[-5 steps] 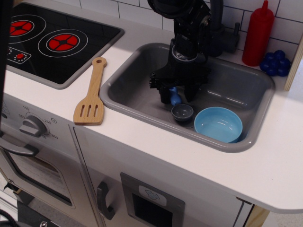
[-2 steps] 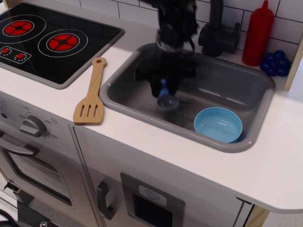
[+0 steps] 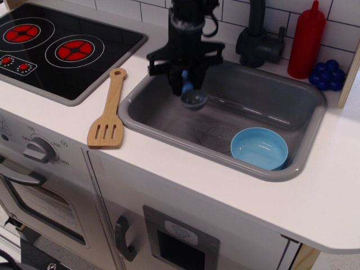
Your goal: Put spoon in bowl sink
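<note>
My gripper [image 3: 185, 83] is shut on the spoon [image 3: 192, 97] by its light-blue handle. The dark-grey scoop hangs below the fingers, lifted above the left part of the grey sink [image 3: 169, 121]. The light-blue bowl [image 3: 259, 148] sits empty on the sink floor at the front right, well to the right of and below the spoon. The black arm rises from the gripper to the top edge of the view.
A wooden slotted spatula [image 3: 109, 112] lies on the white counter left of the sink. A black stovetop [image 3: 56, 48] with red rings is at the far left. A dark faucet [image 3: 257, 39], a red bottle [image 3: 306, 39] and blue grapes [image 3: 326, 74] stand behind the sink.
My gripper has lifted the spoon off the sink floor and carried it up and to the left, away from the bowl. The bowl has not moved.
</note>
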Controlling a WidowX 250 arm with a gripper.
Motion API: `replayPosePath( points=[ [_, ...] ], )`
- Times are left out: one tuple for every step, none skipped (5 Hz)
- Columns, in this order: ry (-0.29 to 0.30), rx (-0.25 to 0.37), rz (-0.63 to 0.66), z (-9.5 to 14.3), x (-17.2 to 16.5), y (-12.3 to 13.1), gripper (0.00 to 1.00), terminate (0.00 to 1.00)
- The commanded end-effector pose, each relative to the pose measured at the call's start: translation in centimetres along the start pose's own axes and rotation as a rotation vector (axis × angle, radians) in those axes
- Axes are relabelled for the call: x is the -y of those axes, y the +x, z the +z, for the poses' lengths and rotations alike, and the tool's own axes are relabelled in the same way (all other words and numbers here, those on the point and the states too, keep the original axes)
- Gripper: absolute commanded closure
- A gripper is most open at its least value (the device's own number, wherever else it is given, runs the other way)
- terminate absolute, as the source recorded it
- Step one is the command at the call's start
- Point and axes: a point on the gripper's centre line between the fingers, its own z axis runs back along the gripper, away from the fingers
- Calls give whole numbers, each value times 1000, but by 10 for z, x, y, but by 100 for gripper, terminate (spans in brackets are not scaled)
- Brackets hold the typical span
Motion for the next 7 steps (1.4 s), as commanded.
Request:
replayPosePath(
  points=[
    [-25,101,65,26,26,-32,100,0],
    [-6,145,26,11,36,-53,100,0],
    [3,158,15,3,43,-67,100,0],
    [28,161,18,0,49,-68,100,0],
    [36,154,25,-3,57,-74,0,0],
    [12,145,19,0,59,-79,0,0],
    [-20,134,18,13,56,-78,0,0]
  ],
)
